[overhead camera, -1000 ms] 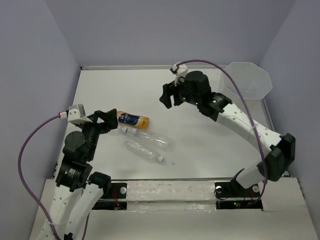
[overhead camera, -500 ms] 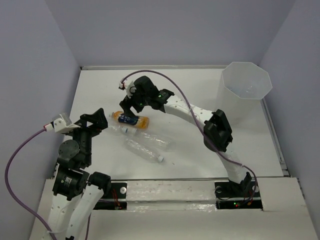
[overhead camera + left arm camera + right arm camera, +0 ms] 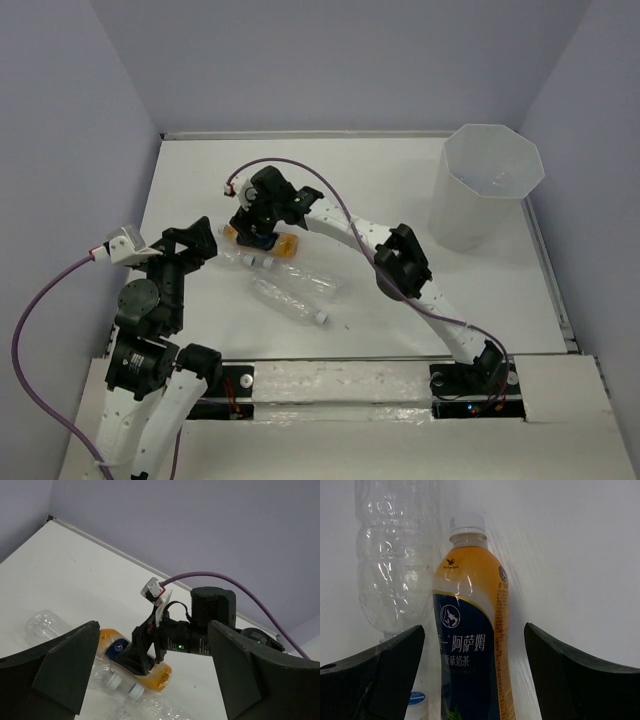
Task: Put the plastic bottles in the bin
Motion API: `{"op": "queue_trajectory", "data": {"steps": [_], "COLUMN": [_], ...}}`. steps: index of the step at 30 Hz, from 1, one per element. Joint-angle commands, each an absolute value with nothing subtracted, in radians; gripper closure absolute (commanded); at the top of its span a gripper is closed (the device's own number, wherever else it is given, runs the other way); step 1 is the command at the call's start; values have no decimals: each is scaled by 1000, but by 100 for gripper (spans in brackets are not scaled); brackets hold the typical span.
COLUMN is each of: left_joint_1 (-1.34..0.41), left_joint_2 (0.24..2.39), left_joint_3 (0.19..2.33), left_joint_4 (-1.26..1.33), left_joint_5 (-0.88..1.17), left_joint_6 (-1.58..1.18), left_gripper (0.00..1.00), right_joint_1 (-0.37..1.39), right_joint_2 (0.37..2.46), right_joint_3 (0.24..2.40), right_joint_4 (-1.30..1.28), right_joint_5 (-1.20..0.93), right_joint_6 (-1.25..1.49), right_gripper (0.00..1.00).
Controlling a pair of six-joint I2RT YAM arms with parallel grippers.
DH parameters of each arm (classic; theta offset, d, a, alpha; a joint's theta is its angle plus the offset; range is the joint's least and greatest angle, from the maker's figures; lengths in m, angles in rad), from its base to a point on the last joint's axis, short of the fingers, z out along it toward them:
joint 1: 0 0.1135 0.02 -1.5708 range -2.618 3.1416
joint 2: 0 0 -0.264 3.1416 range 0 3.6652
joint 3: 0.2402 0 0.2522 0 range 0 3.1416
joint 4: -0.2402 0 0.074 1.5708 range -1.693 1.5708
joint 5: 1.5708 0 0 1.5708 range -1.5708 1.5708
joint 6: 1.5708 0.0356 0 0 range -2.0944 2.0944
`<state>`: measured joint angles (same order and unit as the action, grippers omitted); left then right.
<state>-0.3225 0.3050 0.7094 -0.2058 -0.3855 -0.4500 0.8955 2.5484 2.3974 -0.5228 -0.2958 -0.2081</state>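
Right jaws stand wide astride the orange milk-tea bottle (image 3: 470,575), its dark blue label (image 3: 462,650) reading "阿萨姆", beside a clear crinkled bottle (image 3: 395,565); left jaws wide, empty.

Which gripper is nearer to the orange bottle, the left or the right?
Right. The right gripper straddles the orange bottle, open; the left gripper stands off to its left side.
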Motion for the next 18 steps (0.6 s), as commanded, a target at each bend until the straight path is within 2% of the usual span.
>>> {"op": "queue_trajectory", "data": {"steps": [1, 4, 14, 18], "left_joint_1": [-318, -318, -318, -318], "left_joint_2": [304, 301, 301, 301], "left_joint_3": [716, 719, 716, 716], "left_joint_4": [-141, -143, -138, -137], "left_joint_5": [-380, -379, -370, -367], "left_joint_6": [-430, -428, -428, -428], "left_gripper": [1, 1, 1, 1], "right_joint_1": [900, 900, 827, 827], "right_joint_2": [2574, 2583, 2579, 2579], "right_joint_3": [2447, 2428, 2404, 2382], "right_joint_4": [-557, -565, -566, -568], "right_joint_5": [-279, -249, -166, -155], "right_joint_6": [-233, -252, -317, -357], "right_gripper": [14, 19, 23, 31]}}
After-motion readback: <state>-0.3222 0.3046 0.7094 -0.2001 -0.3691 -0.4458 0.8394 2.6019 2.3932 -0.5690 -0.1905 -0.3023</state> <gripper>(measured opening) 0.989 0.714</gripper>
